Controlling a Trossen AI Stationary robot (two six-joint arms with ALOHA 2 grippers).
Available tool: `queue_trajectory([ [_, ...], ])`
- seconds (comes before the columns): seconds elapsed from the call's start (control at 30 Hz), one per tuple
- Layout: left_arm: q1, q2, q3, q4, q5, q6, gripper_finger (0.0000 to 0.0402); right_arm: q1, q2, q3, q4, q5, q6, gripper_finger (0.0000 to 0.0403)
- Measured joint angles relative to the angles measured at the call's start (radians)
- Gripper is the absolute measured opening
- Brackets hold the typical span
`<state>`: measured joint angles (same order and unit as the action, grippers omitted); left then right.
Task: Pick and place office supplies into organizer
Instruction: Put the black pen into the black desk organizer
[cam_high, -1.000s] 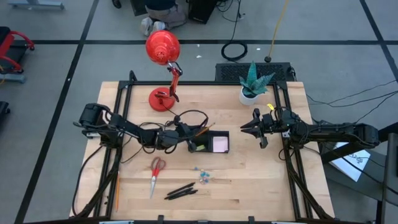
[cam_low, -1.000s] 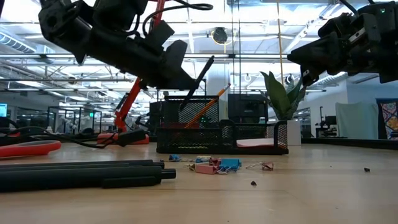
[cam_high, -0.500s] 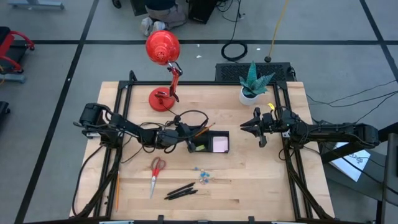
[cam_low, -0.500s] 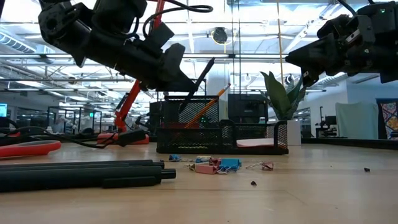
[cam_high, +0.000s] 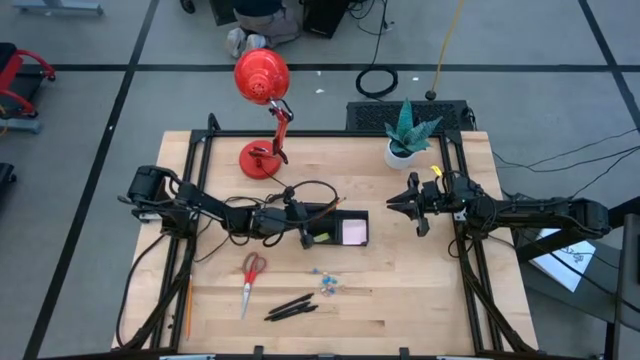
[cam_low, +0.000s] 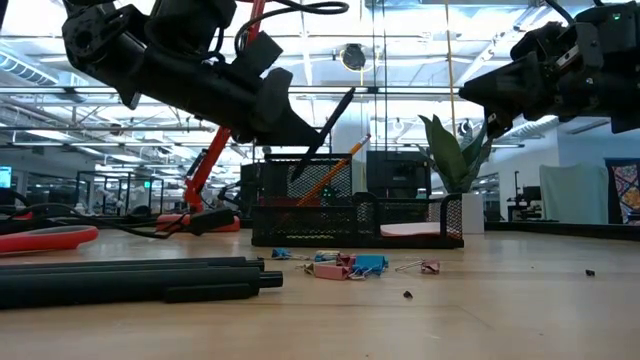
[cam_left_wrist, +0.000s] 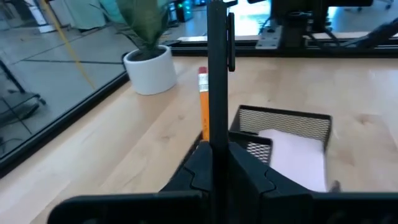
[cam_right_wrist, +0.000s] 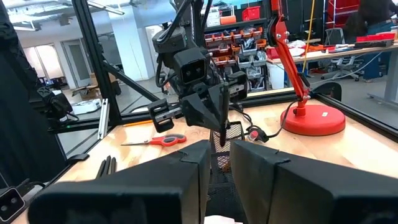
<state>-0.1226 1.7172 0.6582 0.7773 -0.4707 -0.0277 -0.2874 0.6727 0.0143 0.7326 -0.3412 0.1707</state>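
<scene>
Since the earlier frame, left gripper (cam_high: 303, 222) has drawn slightly back, tilting its clamped black pen (cam_low: 328, 128) slightly flatter above the organizer's pen cup. Organizer (cam_high: 338, 229) sits mid-table, already holding an orange pencil (cam_left_wrist: 203, 102), a pale sticky-note pad (cam_high: 353, 232) and a yellow-green piece (cam_high: 322, 236). Right gripper (cam_high: 396, 206) hovers beside the organizer, fingers nearly together, empty. Remaining on the table: red-handled scissors (cam_high: 250, 277), further black pens (cam_high: 290, 306), another orange pencil (cam_high: 188, 308) and binder clips (cam_low: 350, 265). No legible writing appears.
</scene>
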Motion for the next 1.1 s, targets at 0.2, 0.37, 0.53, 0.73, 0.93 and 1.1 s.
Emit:
queue_trajectory([
  [0.2,0.002,0.0,0.0,-0.001,0.0,0.02,0.0031,0.0,0.0,0.0,-0.003,0.0,0.0,0.0059],
  [0.37,0.034,0.0,0.0,-0.003,0.0,0.023,0.0031,0.0,0.0,0.0,-0.004,0.001,0.0,0.0059],
  [0.53,0.057,0.0,0.0,-0.029,0.004,0.013,0.0031,0.0,0.0,0.0,-0.01,0.001,0.0,0.0059],
  [0.73,0.073,0.0,0.0,-0.043,0.06,-0.035,0.0031,0.0,0.0,0.0,-0.035,0.002,0.001,0.0059],
  [0.93,0.077,0.0,0.0,-0.043,0.061,-0.036,0.0031,0.0,0.0,0.0,-0.034,0.003,0.0,0.0059],
  [1.1,0.077,0.0,0.0,-0.043,0.071,-0.055,0.0031,0.0,0.0,0.0,-0.034,0.003,0.001,0.0059],
])
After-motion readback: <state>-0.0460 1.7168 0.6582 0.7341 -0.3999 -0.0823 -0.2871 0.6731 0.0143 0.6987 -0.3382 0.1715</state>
